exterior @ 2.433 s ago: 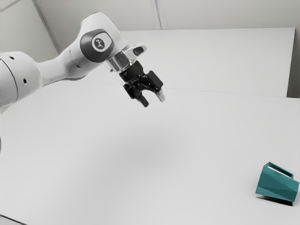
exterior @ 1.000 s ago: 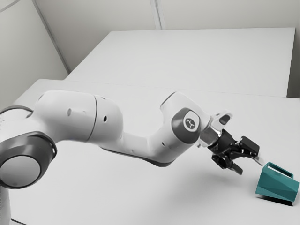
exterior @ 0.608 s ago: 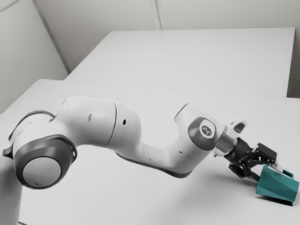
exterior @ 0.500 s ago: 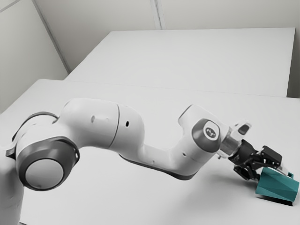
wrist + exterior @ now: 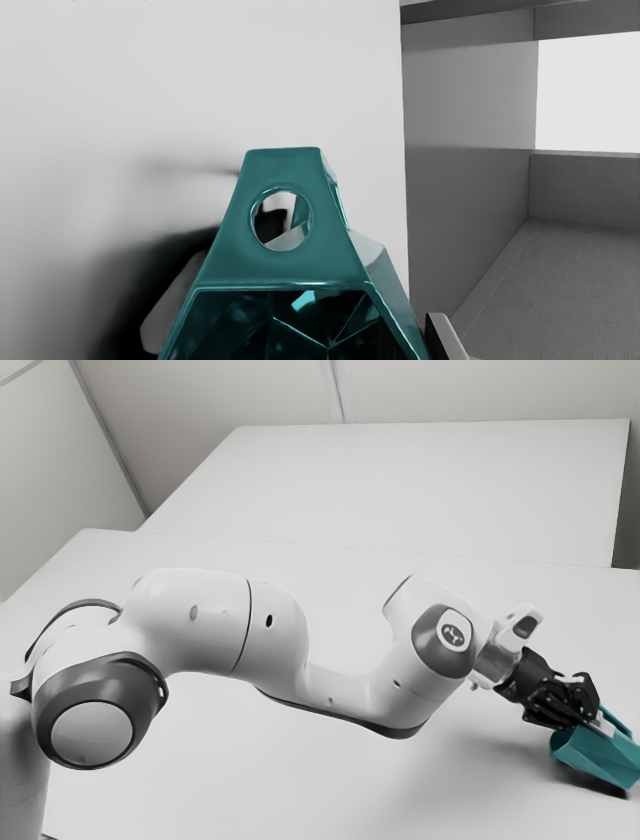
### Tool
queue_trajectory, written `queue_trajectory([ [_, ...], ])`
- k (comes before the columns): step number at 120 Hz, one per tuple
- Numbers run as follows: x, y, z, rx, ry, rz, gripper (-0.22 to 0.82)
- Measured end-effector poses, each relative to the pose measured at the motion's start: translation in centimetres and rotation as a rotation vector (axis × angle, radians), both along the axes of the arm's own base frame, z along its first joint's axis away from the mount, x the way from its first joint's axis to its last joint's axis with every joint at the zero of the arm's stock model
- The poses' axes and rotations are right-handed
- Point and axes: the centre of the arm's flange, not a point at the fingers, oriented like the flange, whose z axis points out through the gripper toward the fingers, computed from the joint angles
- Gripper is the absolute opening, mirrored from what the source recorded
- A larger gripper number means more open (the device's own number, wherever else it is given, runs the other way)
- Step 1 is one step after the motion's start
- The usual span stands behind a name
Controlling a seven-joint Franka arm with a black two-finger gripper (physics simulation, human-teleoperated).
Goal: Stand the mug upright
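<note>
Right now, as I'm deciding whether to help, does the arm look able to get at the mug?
Yes, it seems so: the pincer is at the mug, one finger along each side, and I see nothing blocking it.

Faceted teal mug with a handle point(image 5: 603, 756): tipped over at the exterior view's right of the smooth white counter point(image 5: 250, 790), between the two fingers of the black two-finger tool point(image 5: 588, 732), one against either side. White-and-grey jointed arm point(image 5: 345, 700): reaching over the counter from the exterior view's left to the mug. Flat white rectangular surface point(image 5: 400, 480): behind the counter, pale grey wall point(image 5: 220, 390) beyond it.
</note>
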Motion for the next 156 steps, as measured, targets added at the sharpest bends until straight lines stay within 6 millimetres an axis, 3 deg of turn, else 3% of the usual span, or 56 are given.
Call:
queue_trajectory([
  [9, -0.3, -0.4, 0.5, -0.005, -0.006, -0.007, -0.15],
  [22, -1.1, -0.8, 3.5, -0.018, -0.046, -0.019, -0.16],
  [37, -2.3, 0.5, 7.1, -0.012, -0.094, -0.02, -0.16],
  [62, -2.5, 6.9, 11.1, 0.101, -0.217, -0.025, -0.16],
  [80, -0.2, 12.0, 12.8, 0.215, -0.301, -0.055, -0.16],
  [94, 1.4, 15.7, 15.5, 0.348, -0.387, -0.133, -0.16],
  [111, 2.7, 19.5, 17.4, 0.496, -0.418, -0.196, -0.16],
  [131, 5.0, 24.8, 18.4, 0.642, -0.394, -0.211, -0.16],
  [156, 7.7, 33.4, 18.6, 0.776, -0.327, -0.164, -0.16],
])
